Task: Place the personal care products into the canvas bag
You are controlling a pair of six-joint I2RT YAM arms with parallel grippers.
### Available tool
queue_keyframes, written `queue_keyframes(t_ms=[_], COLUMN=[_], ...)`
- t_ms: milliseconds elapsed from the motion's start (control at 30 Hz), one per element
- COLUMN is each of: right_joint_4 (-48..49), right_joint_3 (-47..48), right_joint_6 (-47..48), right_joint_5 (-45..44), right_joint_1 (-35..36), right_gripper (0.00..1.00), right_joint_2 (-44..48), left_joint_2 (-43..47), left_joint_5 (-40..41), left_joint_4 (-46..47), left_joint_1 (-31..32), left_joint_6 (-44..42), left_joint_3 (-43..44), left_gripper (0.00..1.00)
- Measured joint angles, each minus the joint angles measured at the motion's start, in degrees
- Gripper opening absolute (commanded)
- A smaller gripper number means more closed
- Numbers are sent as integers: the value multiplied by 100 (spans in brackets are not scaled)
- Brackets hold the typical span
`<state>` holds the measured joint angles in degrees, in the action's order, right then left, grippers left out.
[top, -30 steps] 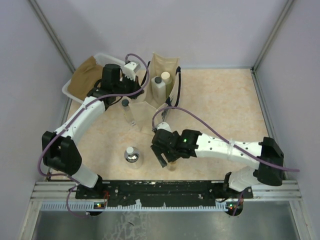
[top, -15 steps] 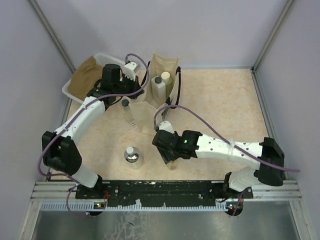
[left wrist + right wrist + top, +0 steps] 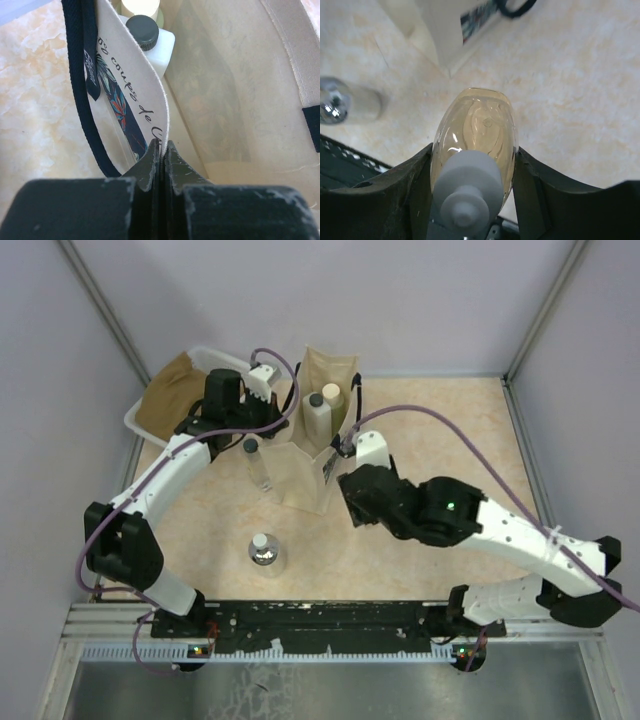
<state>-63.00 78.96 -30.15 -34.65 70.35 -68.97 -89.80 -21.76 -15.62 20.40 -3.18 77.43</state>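
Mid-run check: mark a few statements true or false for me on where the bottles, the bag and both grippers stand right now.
1. The right gripper is shut on the amber bottle with a white cap. True.
2. The left gripper hangs open above the bag. False: it is pinched shut on the rim of the beige canvas bag.
3. The silvery round bottle with a white cap is on the table, outside the bag. True.
4. The square whitish bottle with a black cap lies on the table. False: it is in the bag beside the olive-green bottle with a cream cap.
5. The slim clear bottle with a black cap is in the bag. False: it is on the table beside it.
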Motion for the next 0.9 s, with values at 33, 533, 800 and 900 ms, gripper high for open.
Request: queue_keyframes(t_ms=[33, 533, 800, 900], right_joint_4=[46, 2168, 2522, 2693], right_joint_3=[225, 1899, 3276, 3519], right_joint_6=[133, 2371, 2623, 2664], right_joint_5=[-151, 1611, 3036, 3314], right_joint_1=[-4, -2549, -3115, -3139], right_gripper=[0, 0, 0, 0], right_joint_2=[70, -741, -2282, -2616], left_joint_2=[0, 2, 24, 74], left_joint_5=[-4, -31, -52, -52], left_joint_4=[17, 153, 155, 153], left_joint_1=[0, -4, -4, -4], left_joint_6=[4, 85, 127, 127], left_joint_3=[-11, -114, -118, -140], left_gripper=[0, 0, 0, 0])
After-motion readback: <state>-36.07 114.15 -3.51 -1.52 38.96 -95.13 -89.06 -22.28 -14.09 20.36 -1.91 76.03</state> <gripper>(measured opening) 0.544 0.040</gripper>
